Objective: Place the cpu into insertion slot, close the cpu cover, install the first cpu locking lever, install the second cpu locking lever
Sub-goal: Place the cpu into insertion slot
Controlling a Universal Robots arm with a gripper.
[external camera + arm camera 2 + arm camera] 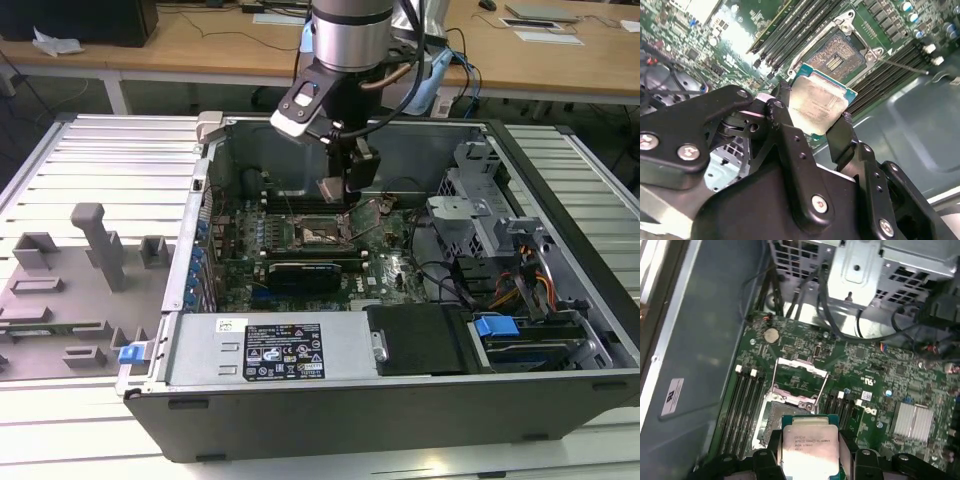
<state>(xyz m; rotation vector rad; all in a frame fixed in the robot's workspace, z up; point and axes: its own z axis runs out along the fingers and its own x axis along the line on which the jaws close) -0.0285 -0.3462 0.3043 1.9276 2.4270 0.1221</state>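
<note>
Your fingers (pixel 784 117) grip the cpu (pixel 817 105) by two opposite edges, holding it clear of the motherboard (pixel 865 365) with its metal top facing the wrist cameras. The slot (pixel 836 56) lies just beyond the chip, mid-board between the memory slots (pixel 745 400). In the first wrist view the cpu overlaps the slot's near edge. The cover (pixel 801 367) stands raised at the slot's far side, leaving the contacts bare. The cpu is square, with a pale, slightly smudged lid on a green rim.
</note>
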